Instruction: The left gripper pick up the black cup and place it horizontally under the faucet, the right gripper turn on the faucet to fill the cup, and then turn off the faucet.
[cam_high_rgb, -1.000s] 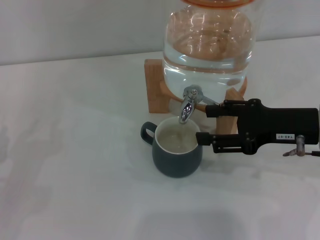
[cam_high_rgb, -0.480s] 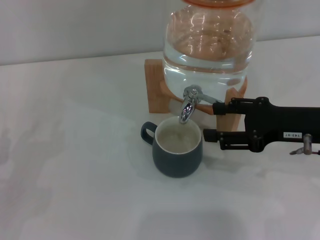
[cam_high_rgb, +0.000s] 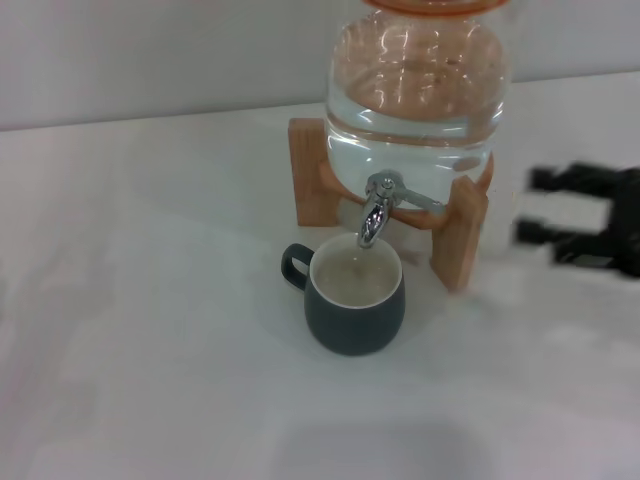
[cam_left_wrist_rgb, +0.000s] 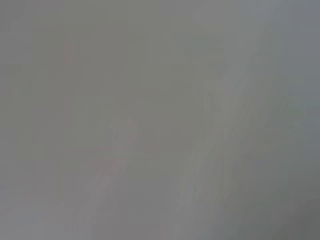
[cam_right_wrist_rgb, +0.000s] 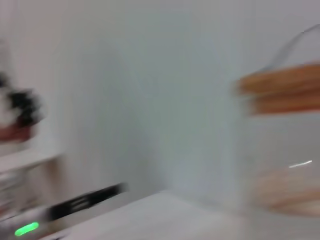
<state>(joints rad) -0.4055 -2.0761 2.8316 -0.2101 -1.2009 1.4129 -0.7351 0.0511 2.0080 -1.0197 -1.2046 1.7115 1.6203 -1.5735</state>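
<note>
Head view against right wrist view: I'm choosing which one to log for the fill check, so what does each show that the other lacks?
Only the head view shows the squat dark grey-black ceramic mug standing under the small chrome faucet, the white table, and the boxy black right gripper off to the right, clear of both. Only the right wrist view shows a dark bar with a green light. Both show the large clear glass jar with its orange band.

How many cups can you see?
1. The black cup stands on the white table, right under the faucet of the glass jar. Nothing suggests another cup hidden behind it.
</note>
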